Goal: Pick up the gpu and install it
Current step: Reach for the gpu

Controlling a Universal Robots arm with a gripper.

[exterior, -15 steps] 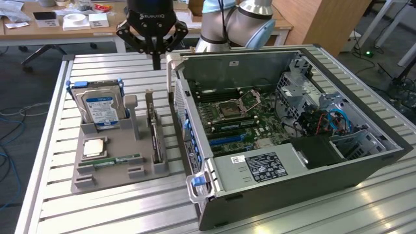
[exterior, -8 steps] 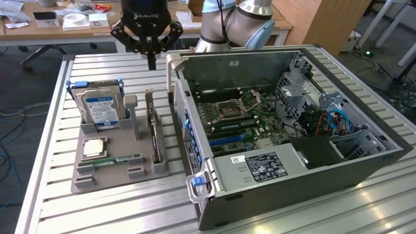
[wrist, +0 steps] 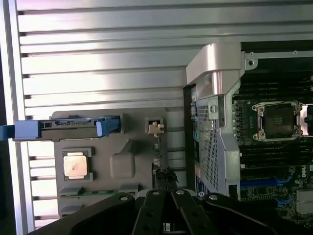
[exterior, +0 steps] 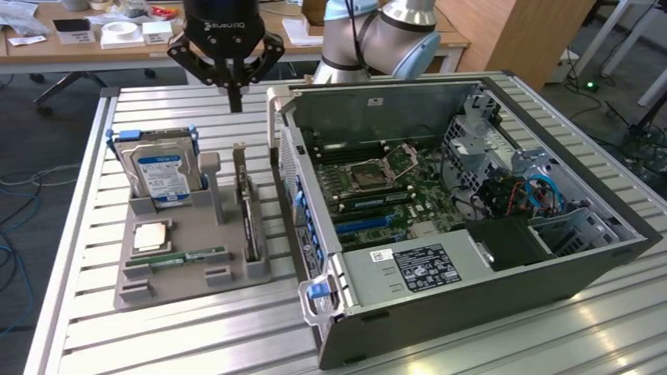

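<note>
none of the install is done: the thin dark gpu card with silvery bracket (exterior: 250,223) stands on edge in the grey plastic parts holder (exterior: 172,269), just beside the open black computer case (exterior: 501,297). the black gripper (exterior: 236,105) hangs above, jaws shut, empty.

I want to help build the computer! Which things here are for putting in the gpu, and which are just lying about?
For the job:
- gpu, standing on edge in the grey holder
- gripper, shut, up above the table
- computer case, open

Just lying about:
- hard drive
- RAM stick
- processor chip
</note>
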